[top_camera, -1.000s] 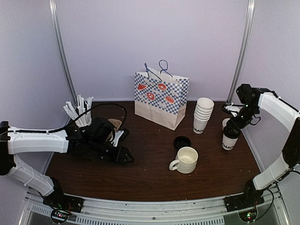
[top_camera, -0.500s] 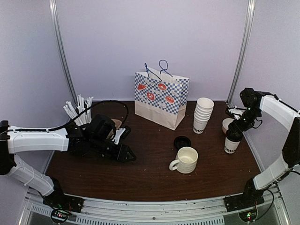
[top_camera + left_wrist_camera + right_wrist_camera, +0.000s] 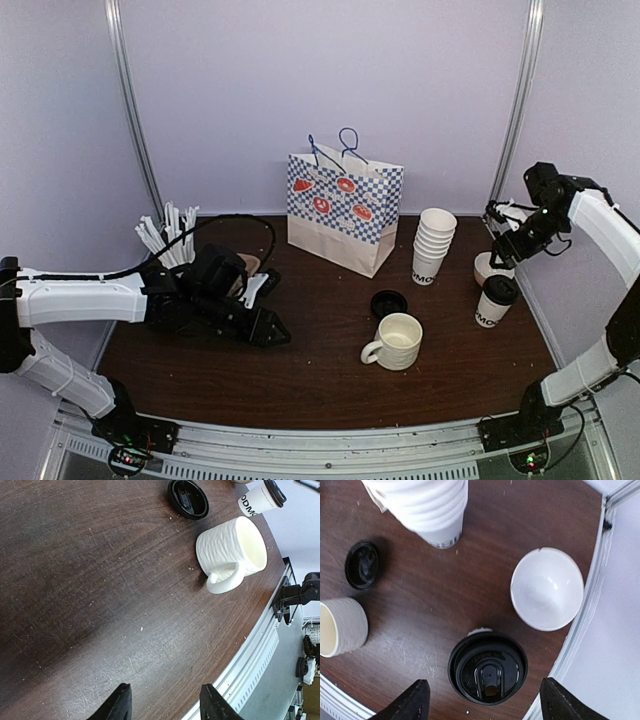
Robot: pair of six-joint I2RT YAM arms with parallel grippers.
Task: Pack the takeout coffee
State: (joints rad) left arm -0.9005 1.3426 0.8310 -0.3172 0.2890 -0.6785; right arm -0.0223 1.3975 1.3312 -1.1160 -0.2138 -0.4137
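Note:
One takeout coffee cup (image 3: 494,301), white with black lettering and a black lid (image 3: 487,667), stands upright at the table's right side. My right gripper (image 3: 503,240) hovers above it, open, its fingers wide on either side of the lid in the right wrist view and touching nothing. A small white bowl stands just behind it by the table edge. A loose black lid (image 3: 388,303) lies flat left of the cup. My left gripper (image 3: 275,334) is low over the left half of the table, open and holding nothing (image 3: 166,686).
A checked paper bag (image 3: 343,208) with blue handles stands open at the back centre. A stack of lidless paper cups (image 3: 432,246) is to its right. A white ceramic mug (image 3: 395,341) sits in front of the loose lid. Wrapped straws (image 3: 170,238) stand in a holder at back left.
My right gripper has come off the lidded cup, opened wider and risen toward the back right; the cup stands free. The left arm shifted slightly right, then held still.

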